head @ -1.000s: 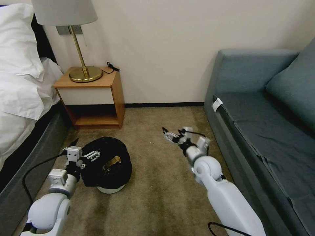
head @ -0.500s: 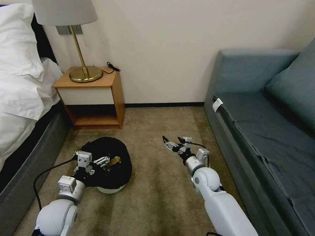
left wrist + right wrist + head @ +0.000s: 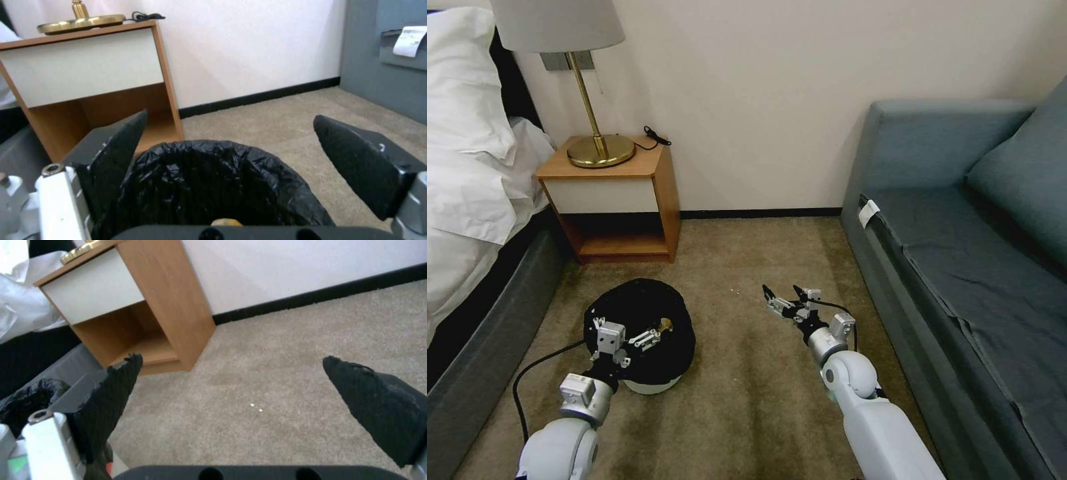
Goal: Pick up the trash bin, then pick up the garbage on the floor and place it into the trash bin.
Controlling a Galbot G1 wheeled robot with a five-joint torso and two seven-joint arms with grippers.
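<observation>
The trash bin (image 3: pixel 639 313) stands on the carpet, a low white tub lined with a crinkly black bag (image 3: pixel 209 180). A gold-brown piece of garbage (image 3: pixel 662 326) lies inside it and peeks up at the wrist view's lower edge (image 3: pixel 225 221). My left gripper (image 3: pixel 627 323) hangs open over the bin's near rim; in the left wrist view (image 3: pixel 230 115) its dark fingers (image 3: pixel 120 140) spread wide to either side of the bag. My right gripper (image 3: pixel 780 293) is open above bare carpet to the bin's right, nothing between its fingertips (image 3: pixel 120 380).
A wooden nightstand (image 3: pixel 620 200) with a brass lamp (image 3: pixel 597 143) stands by the wall behind the bin. The bed (image 3: pixel 474 200) runs along the left and a blue-grey sofa (image 3: pixel 960 253) along the right. Carpet (image 3: pixel 747 373) lies open between them, with tiny white crumbs (image 3: pixel 732 291).
My left gripper has swung right and back from the bin's left side to over its near rim. The right arm has drawn back slightly toward me, still open.
</observation>
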